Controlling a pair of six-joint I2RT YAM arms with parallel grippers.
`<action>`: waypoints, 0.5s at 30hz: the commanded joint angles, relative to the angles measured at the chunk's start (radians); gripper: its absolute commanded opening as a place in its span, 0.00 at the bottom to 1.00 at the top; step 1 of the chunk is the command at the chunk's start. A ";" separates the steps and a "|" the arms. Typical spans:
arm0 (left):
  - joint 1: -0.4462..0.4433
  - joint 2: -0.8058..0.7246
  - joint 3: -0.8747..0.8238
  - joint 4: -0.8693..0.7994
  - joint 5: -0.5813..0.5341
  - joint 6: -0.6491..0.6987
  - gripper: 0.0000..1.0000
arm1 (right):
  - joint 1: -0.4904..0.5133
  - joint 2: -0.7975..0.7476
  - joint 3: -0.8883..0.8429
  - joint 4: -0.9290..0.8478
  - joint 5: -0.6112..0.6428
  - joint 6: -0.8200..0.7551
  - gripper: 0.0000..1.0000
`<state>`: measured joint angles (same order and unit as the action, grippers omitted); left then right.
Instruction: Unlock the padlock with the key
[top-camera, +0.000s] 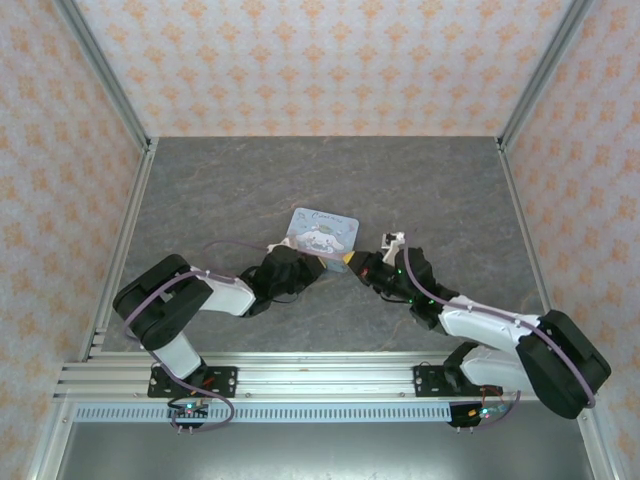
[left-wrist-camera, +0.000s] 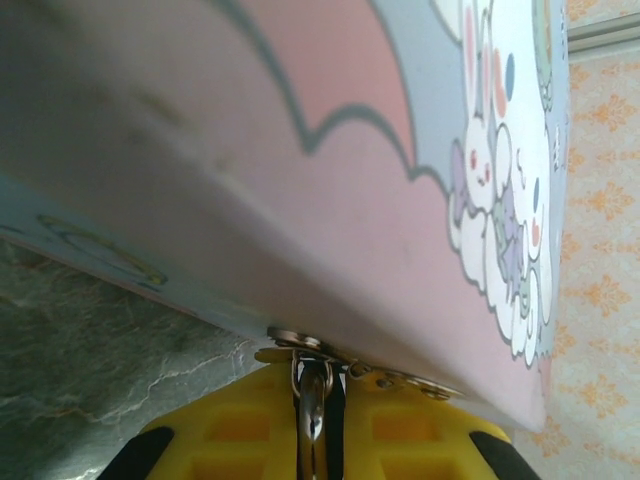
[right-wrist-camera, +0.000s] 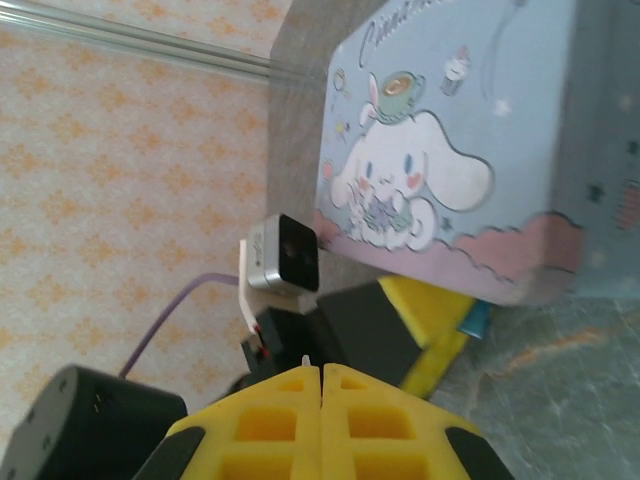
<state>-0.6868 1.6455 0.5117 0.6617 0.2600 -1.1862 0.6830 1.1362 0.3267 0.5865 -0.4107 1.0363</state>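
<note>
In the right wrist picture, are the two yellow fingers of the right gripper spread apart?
No, the right gripper has its two yellow fingers pressed flat together, with only a thin seam between them.

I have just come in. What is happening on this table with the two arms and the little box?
Two robot arms are working on a padlock at the near edge of a cartoon-printed tin. The left gripper is shut on the padlock, right below the tin's metal hasp. The right gripper is shut, with a thin pale sliver, seemingly the key, at its tips. It is close by, but the key is not yet in the padlock.
</note>
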 joint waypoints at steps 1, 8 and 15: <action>0.036 -0.043 0.024 -0.017 0.116 0.053 0.00 | 0.018 -0.033 -0.030 0.017 0.054 0.023 0.00; 0.081 -0.091 0.021 -0.026 0.198 0.096 0.00 | 0.063 0.023 -0.061 0.075 0.090 0.053 0.00; 0.094 -0.139 0.031 -0.074 0.240 0.130 0.00 | 0.087 0.128 -0.060 0.176 0.089 0.076 0.00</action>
<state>-0.6056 1.5375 0.5129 0.6094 0.4511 -1.0935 0.7620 1.2430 0.2741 0.6701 -0.3431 1.0927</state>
